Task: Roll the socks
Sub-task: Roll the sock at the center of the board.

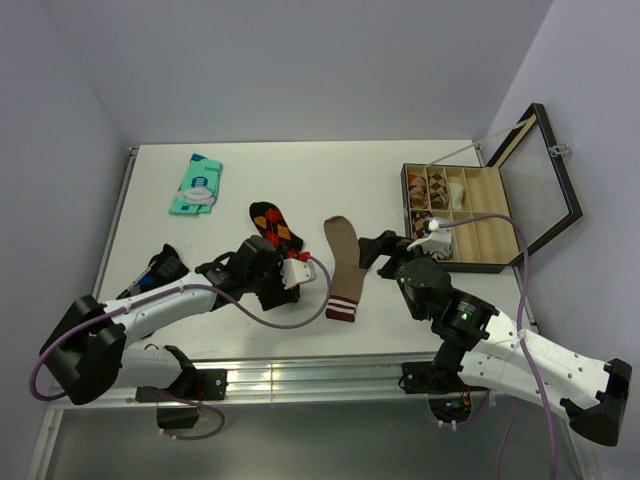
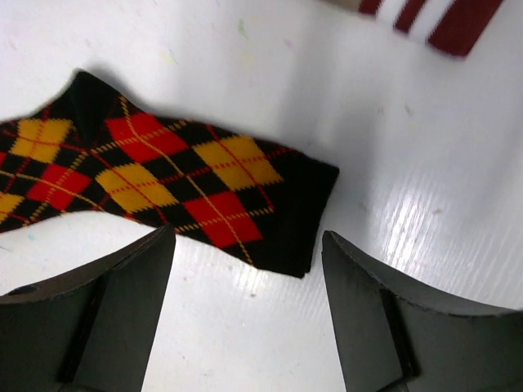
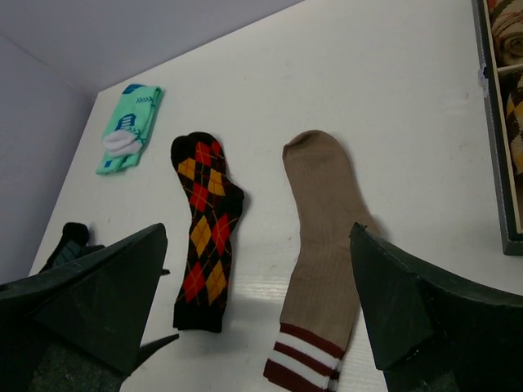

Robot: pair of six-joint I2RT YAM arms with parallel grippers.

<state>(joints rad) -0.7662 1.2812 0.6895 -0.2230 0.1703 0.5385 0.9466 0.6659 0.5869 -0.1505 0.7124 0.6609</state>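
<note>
The black argyle sock point(image 1: 274, 224) lies flat on the white table point(image 1: 300, 170), toe away from me. The tan sock point(image 1: 343, 262) with the maroon, white-striped cuff lies flat just to its right. My left gripper point(image 1: 258, 256) is open and empty, low over the argyle sock's cuff end. In the left wrist view the argyle cuff point(image 2: 278, 212) lies just ahead of the open gripper point(image 2: 247, 238), and the striped cuff point(image 2: 433, 20) shows at the top. My right gripper point(image 1: 372, 250) is open and empty beside the tan sock. Its view point(image 3: 257, 233) shows both the argyle sock point(image 3: 204, 229) and the tan sock point(image 3: 323, 245).
A teal flat packet point(image 1: 197, 185) lies at the back left and also shows in the right wrist view point(image 3: 127, 126). An open compartment box point(image 1: 470, 215) holding rolled socks stands at the right, its glass lid point(image 1: 540, 175) raised. The table's right edge is close behind it.
</note>
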